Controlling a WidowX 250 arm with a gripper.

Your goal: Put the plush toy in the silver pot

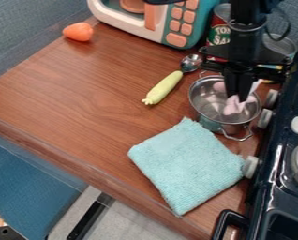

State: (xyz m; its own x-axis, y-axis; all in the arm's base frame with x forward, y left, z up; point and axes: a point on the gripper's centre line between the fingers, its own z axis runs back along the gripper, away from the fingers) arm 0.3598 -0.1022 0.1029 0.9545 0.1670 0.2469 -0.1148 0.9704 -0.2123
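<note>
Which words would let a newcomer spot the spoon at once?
Find the toy microwave at the back of the counter. In front of it, slanting beside the silver pot, lies the spoon, its metal bowl at the far end. Unlike the pot and the blue-green cloth, it has a pale yellow-green handle.

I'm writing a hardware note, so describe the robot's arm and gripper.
The arm is black, with a thin dark cable curving beside it. The gripper is black too, with a wide, flat crosspiece above its narrow lower part.
</note>
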